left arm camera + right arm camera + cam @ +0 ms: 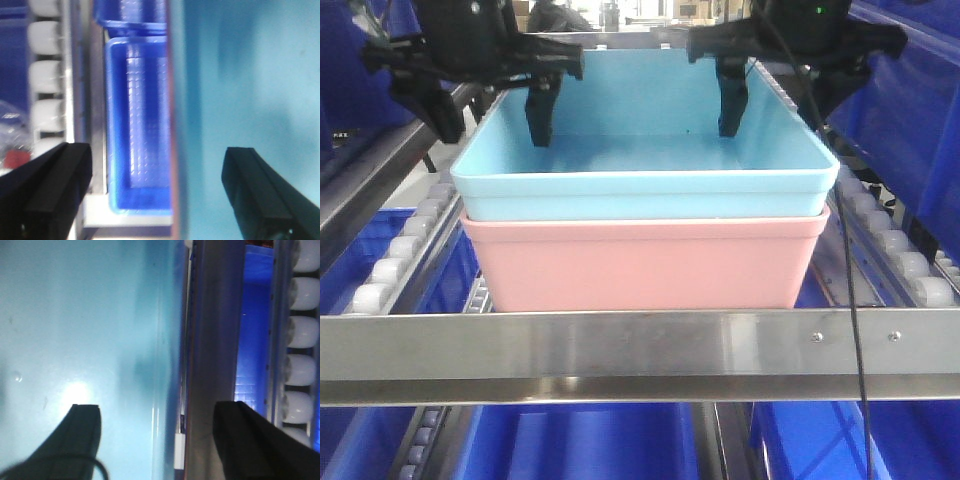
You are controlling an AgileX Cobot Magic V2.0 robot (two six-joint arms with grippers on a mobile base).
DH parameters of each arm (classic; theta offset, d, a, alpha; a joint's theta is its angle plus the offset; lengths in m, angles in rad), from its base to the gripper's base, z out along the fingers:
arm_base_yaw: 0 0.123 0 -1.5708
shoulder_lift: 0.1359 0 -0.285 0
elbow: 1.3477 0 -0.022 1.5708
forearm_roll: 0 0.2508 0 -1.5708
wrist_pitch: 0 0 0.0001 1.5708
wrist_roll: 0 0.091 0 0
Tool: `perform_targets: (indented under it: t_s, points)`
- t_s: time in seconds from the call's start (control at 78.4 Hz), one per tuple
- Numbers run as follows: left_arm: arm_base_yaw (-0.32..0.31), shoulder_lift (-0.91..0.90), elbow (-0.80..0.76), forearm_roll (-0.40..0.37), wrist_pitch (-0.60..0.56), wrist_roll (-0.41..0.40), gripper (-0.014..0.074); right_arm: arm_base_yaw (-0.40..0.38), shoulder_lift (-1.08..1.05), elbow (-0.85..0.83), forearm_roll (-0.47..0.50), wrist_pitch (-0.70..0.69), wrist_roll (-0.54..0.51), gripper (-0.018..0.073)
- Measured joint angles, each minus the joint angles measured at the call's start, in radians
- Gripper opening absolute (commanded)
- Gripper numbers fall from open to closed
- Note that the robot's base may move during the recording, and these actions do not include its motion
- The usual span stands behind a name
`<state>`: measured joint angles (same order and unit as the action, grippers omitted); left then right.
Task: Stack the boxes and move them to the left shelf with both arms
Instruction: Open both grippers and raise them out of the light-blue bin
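Observation:
The light sky-blue tub [640, 190] sits nested in the salmon-pink tub [640, 265]. The stack rests on the steel shelf behind its flat front bar [620, 340]. My left gripper [490, 115] is open and straddles the blue tub's left wall, one finger inside and one outside. My right gripper [780, 105] is open and straddles the right wall the same way. In the left wrist view my left gripper [155, 192] spans the tub wall [177, 100], with the blue tub [250, 75] on the right. In the right wrist view my right gripper [165, 440] spans the blue tub's [75, 315] right wall.
Rails of white rollers run along both sides of the stack [395, 265] [910, 265]. Royal-blue crates [590, 440] lie on the level below and show beside the tub in the left wrist view [140, 125]. A black cable [855, 330] hangs across the front bar at the right.

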<state>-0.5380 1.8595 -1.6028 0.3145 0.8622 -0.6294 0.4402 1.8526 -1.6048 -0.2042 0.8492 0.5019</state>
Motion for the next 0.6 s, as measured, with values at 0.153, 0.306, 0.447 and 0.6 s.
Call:
perform_targets:
  t_s: [0.153,0.306,0.447,0.6]
  points:
    - [0.0,0.0,-0.106,-0.004,0.135,0.032,0.0387,0.0,-0.002,-0.087,0.0,0.111,-0.012,0.0429]
    - [0.0,0.0,-0.169,-0.033,0.18,0.11,0.0143,0.0,-0.002,-0.148,0.0,0.155,-0.052,0.0067]
    - [0.0,0.0,-0.182,-0.069,0.192,0.143,0.0008,0.0,-0.005,-0.161,0.017,0.163,-0.092,0.0065]
    - [0.0,0.0,-0.182,-0.108,0.196,0.164,-0.0002,0.0,-0.023,-0.161,0.026,0.167,-0.109,0.0055]
